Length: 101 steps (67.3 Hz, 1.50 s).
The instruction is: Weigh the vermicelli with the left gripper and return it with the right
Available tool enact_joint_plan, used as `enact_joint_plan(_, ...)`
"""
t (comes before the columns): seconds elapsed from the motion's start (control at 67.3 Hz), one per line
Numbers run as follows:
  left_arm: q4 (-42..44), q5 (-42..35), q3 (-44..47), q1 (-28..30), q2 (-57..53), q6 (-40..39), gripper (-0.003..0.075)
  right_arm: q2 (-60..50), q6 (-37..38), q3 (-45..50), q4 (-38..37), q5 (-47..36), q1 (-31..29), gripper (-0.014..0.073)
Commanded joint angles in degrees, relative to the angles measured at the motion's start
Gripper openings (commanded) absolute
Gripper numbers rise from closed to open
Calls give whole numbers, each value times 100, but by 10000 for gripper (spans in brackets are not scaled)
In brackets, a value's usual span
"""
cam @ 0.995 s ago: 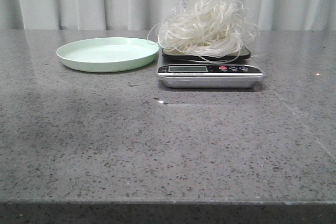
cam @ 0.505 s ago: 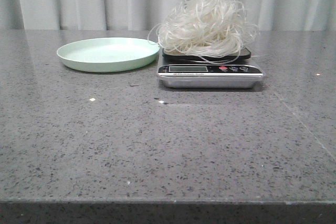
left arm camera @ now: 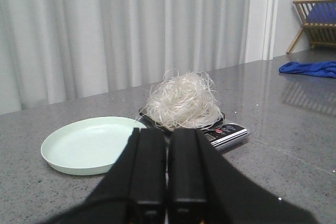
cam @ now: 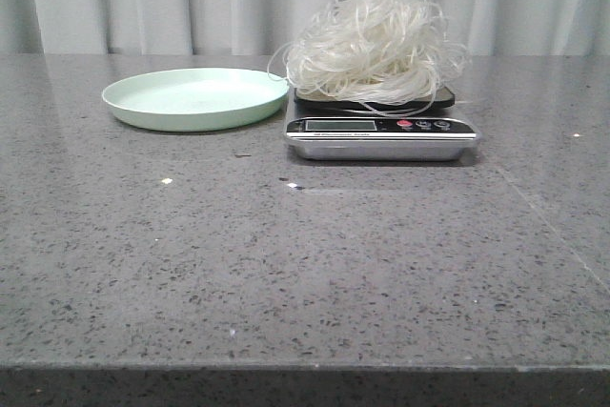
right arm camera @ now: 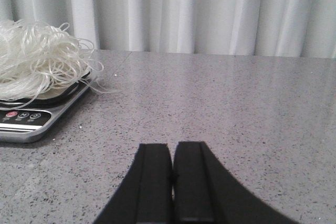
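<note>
On the speckled grey surface [cam: 286, 274], both claws clenched empty, the right claw [right arm camera: 172, 182] should open wide, scooping the vermicelli [right arm camera: 39, 59] ahead gently.

Looks like a staged robot test room dressed as a kitchen, not a real one: a grey speckled stone desk [cam: 305, 274] like a countertop, pale pleated curtains [cam: 191, 2] closing off the whole back, no appliances or cabinets in view. Kitchen cues are a digital scale [cam: 381, 131] loaded with vermicelli [cam: 372, 45] and a pale green plate [cam: 195, 97] just beside it. Left wrist view adds a white wall with a pipe [left arm camera: 271, 14], a wooden folding rack [left arm camera: 315, 22] and a blue cloth [left arm camera: 310, 68] lying at the far end of the desk.
</note>
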Motion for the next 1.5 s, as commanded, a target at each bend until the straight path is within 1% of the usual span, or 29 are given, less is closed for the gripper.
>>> enact_joint_plan(0.0, -58, -490, -149, -30, 60, 13, 127, -73, 5, -43, -85, -520, 6, 167)
enact_joint_plan(0.119, -58, -490, -149, -30, 60, 13, 127, -73, 80, -43, 0, -964, 6, 167)
enact_joint_plan(0.134, -58, -490, -149, -30, 60, 13, 127, -73, 286, -51, 163, -1179, 19, 167)
enact_joint_plan(0.208, -58, -490, -149, -30, 60, 13, 127, -73, 670, -160, 444, -1316, 63, 167)
enact_joint_plan(0.356, -58, -500, -149, -30, 60, 13, 127, 109, 711, -906, 421, -720, 68, 167)
enact_joint_plan(0.371, -58, -500, -149, -30, 60, 13, 127, 256, 711, -1162, 333, -526, 68, 167)
enact_joint_plan(0.46, -58, -500, -149, -30, 60, 13, 127, 768, 711, -1775, 82, 106, 68, 167)
enact_joint_plan(0.52, -58, -500, -149, -30, 60, 13, 127, 1229, 711, -2172, 62, 543, 68, 167)
enact_joint_plan(0.609, -58, -511, -149, -30, 60, 13, 127, 1848, 711, -2571, 67, 913, 68, 167)
enact_joint_plan(0.728, -58, -511, -149, -30, 60, 13, 127, 2362, 711, -2670, 67, 785, 68, 167)
enact_joint_plan(0.95, -58, -580, -149, -30, 60, 13, 127, 2700, 711, -2670, 67, 722, 74, 167)
enact_joint_plan(1.099, -58, -620, -149, -30, 60, 13, 127, 3029, 705, -3007, 5, 799, 388, 174)
enact_joint_plan(1.188, -58, -620, -149, -30, 60, 13, 127, 3446, 701, -3526, -230, 1046, 699, 237)
enact_joint_plan(1.203, -58, -620, -149, -30, 60, 13, 127, 3612, 701, -3740, -332, 1156, 805, 275)
enact_joint_plan(1.248, -58, -620, -149, -30, 60, 13, 127, 3845, 701, -4023, -443, 1265, 935, 330)
enact_joint_plan(1.262, -58, -620, -149, -30, 60, 13, 127, 4037, 701, -4267, -504, 1332, 1036, 377)
enact_joint_plan(1.277, -58, -620, -149, -30, 60, 13, 127, 4037, 701, -4267, -504, 1332, 1036, 377)
enact_joint_plan(1.292, -58, -620, -149, -30, 60, 13, 127, 4244, 701, -4519, -532, 1454, 1136, 422)
enact_joint_plan(1.307, -58, -620, -149, -30, 60, 13, 127, 4244, 701, -4519, -532, 1454, 1136, 422)
enact_joint_plan(1.322, -58, -620, -149, -30, 60, 13, 127, 4448, 701, -4787, -539, 1534, 1231, 466)
enact_joint_plan(1.337, -58, -620, -149, -30, 60, 13, 127, 4448, 701, -4787, -539, 1534, 1231, 466)
enact_joint_plan(1.351, -58, -620, -149, -30, 60, 13, 127, 4643, 701, -5063, -539, 1663, 1321, 514)
enact_joint_plan(1.366, -58, -620, -149, -30, 60, 13, 127, 4643, 701, -5063, -539, 1663, 1321, 514)
enact_joint_plan(1.381, -58, -620, -149, -30, 60, 13, 127, 4849, 701, -5345, -539, 1852, 1411, 545)
enact_joint_plan(1.396, -58, -620, -149, -30, 60, 13, 127, 4849, 701, -5345, -539, 1852, 1411, 545)
enact_joint_plan(1.411, -58, -620, -149, -30, 60, 13, 127, 5133, 701, -5630, -539, 2000, 1524, 569)
enact_joint_plan(1.426, -58, -620, -149, -30, 60, 13, 127, 5133, 701, -5630, -539, 2000, 1524, 569)
enact_joint_plan(1.441, -58, -620, -149, -30, 60, 13, 127, 5353, 701, -5989, -539, 2161, 1639, 586)
enact_joint_plan(1.485, -58, -620, -149, -30, 60, 13, 127, 5578, 701, -6274, -535, 2344, 1709, 597)
